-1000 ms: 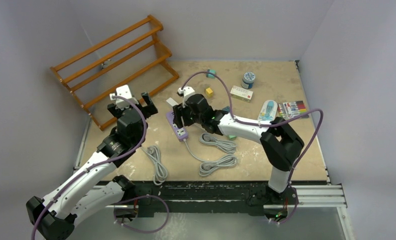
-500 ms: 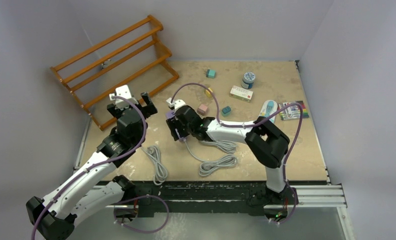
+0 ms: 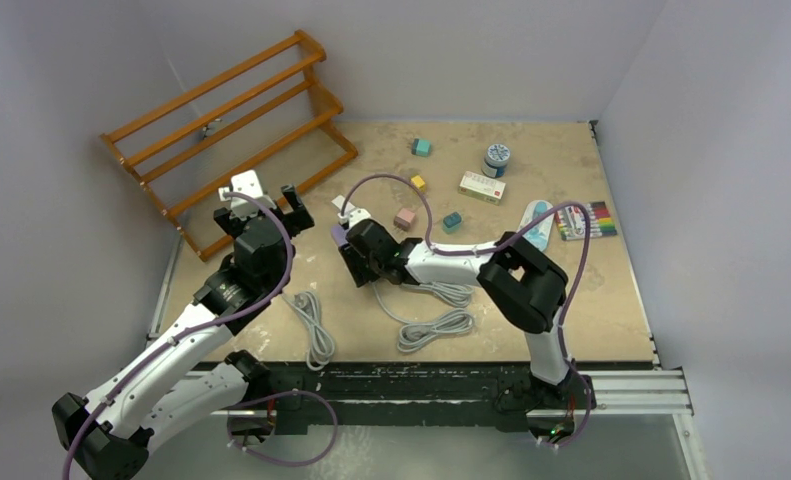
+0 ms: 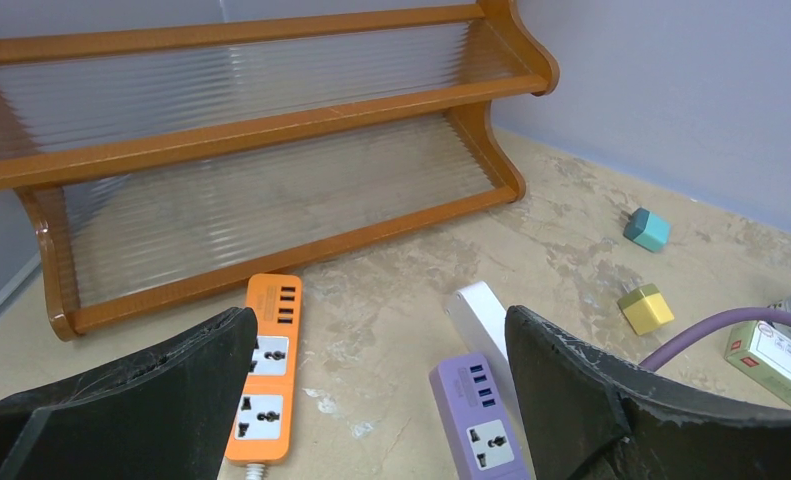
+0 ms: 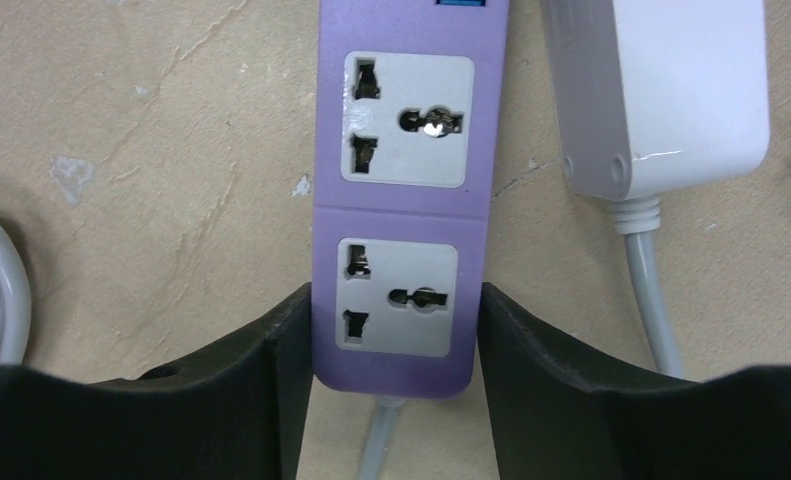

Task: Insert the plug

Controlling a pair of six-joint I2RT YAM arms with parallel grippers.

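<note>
A purple power strip with two grey sockets lies flat on the table. My right gripper is closing on its cord end, one black finger beside each long side. From above, the right gripper covers most of that strip. My left gripper hangs wide open near the wooden rack with nothing between its fingers. Its wrist view shows the left gripper above an orange power strip, with the purple strip to the right. I cannot make out a plug in any view.
A white power strip lies right beside the purple one. Grey coiled cords lie near the front. A wooden rack stands at the back left. Small blocks, a tin, a box and markers sit at the back right.
My right gripper came down and nearer along the purple strip to its cord end, and is still closing around its sides. The left arm stayed still.
</note>
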